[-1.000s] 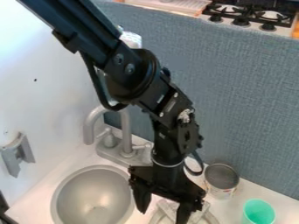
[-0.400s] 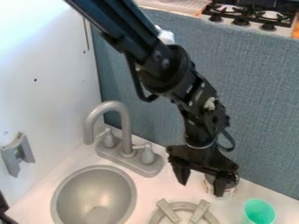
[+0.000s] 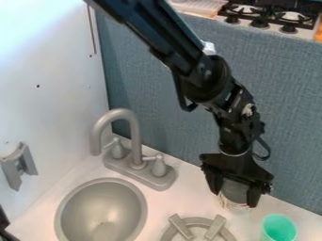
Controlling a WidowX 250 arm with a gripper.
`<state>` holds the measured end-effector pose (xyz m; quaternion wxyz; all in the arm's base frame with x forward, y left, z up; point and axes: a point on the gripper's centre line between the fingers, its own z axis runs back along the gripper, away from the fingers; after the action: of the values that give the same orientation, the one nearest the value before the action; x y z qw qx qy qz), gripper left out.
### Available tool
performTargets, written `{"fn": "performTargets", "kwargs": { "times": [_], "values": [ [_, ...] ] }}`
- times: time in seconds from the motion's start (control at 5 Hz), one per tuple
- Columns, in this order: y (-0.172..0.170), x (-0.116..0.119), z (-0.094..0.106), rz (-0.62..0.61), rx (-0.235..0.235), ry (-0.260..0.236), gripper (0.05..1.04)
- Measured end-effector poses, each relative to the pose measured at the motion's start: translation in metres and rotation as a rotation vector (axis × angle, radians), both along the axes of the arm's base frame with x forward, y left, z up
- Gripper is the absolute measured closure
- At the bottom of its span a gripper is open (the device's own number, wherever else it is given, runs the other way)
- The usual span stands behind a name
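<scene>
Apparently the step in hand is lining up: the claw (image 3: 234, 199) stands wide open, its fingers astride the metal can (image 3: 235, 190) on the far right tabletop (image 3: 189, 198), by the green cup (image 3: 278, 228); contact is unclear. A grip would call for even, centred closing.

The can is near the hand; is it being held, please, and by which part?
The can shows between the open fingers of the hand; whether it is held cannot be told.
</scene>
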<state>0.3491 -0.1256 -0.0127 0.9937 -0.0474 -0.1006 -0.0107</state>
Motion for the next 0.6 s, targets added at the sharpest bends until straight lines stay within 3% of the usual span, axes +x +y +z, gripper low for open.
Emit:
{"fn": "performTargets", "kwargs": {
  "times": [0.2, 0.6],
  "values": [
    [-0.024, 0.001, -0.009, -0.072, 0.005, 0.048, 0.083],
    [-0.048, 0.002, -0.023, -0.137, 0.002, 0.09, 0.083]
  ]
}}
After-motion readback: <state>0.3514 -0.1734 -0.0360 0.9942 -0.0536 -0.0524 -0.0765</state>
